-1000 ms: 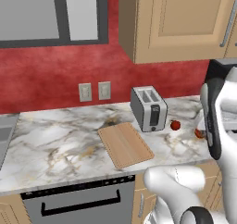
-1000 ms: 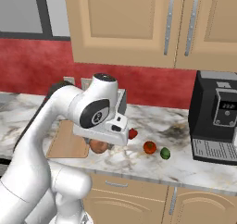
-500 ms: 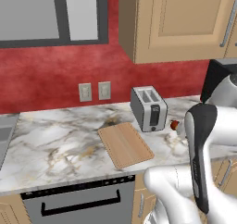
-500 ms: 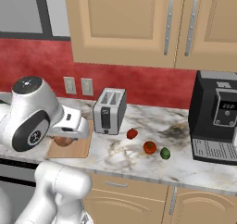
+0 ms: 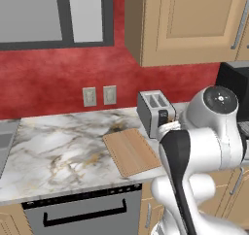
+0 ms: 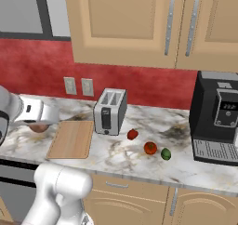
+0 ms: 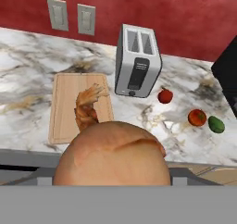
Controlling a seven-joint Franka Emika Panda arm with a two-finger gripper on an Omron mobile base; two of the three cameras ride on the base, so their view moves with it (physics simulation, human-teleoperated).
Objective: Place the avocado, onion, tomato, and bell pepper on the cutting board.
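The gripper (image 6: pixel 39 125) is gripping the onion (image 7: pixel 111 153), its jaws spread wide around the ball, though the fingertips themselves are hidden behind it in the hand view. From the hand camera the onion is bulging across the foreground, with a strip of peeling skin curling up off its top. The board (image 7: pixel 81 106) is lying just beyond and below it; in the right base view the onion (image 6: pixel 39 127) is appearing just off the board's (image 6: pixel 72 138) left edge, but in the hand view the board is to the onion's left. So the coming move, as it looks, is turning on a short carry leftward, away from the toaster (image 7: pixel 137 61), until the onion is sitting over bare wood, then a lowering. The board's long axis is running away from the counter's front edge.

Past the toaster, on its far side from the board, the pepper (image 7: pixel 165 96), tomato (image 7: pixel 197 117) and avocado (image 7: pixel 216 124) are waiting in a loose line, none yet on the board.
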